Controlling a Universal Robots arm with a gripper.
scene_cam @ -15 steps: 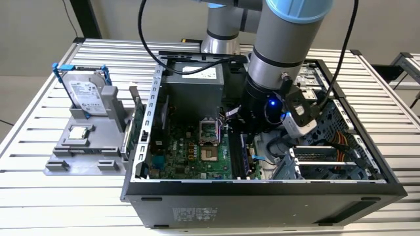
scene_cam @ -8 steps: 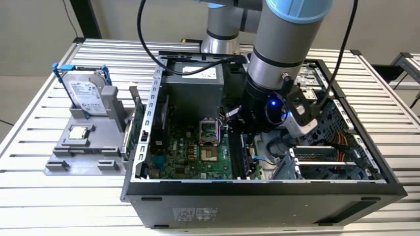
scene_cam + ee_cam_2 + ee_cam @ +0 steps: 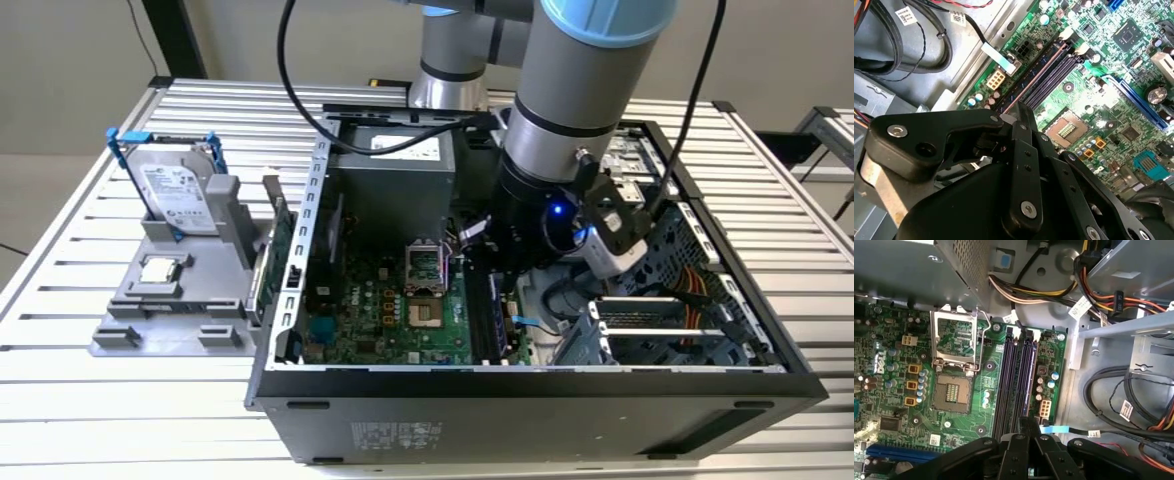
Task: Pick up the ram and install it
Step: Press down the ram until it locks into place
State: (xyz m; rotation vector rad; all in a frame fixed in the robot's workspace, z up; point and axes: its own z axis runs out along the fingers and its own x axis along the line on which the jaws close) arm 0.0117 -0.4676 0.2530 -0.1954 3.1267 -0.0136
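Observation:
The ram (image 3: 1036,75) is a thin stick seen edge-on, lying along one of the black memory slots (image 3: 1009,380) on the green motherboard (image 3: 360,310). My gripper (image 3: 1015,116) is down inside the open computer case (image 3: 534,400), directly over those slots. Its black fingers (image 3: 1024,424) are pressed together on the near end of the ram. In the exterior view the gripper (image 3: 501,270) sits low beside the slots, mostly hidden by the arm's wrist. Whether the ram is fully seated in the slot cannot be told.
A grey fixture (image 3: 174,330) at the exterior view's left holds a silver hard drive in a blue frame (image 3: 174,190) and a small square processor chip (image 3: 160,268). The open processor socket (image 3: 954,390) lies beside the slots. Cable bundles (image 3: 1114,395) and a metal drive cage (image 3: 667,330) crowd the other side.

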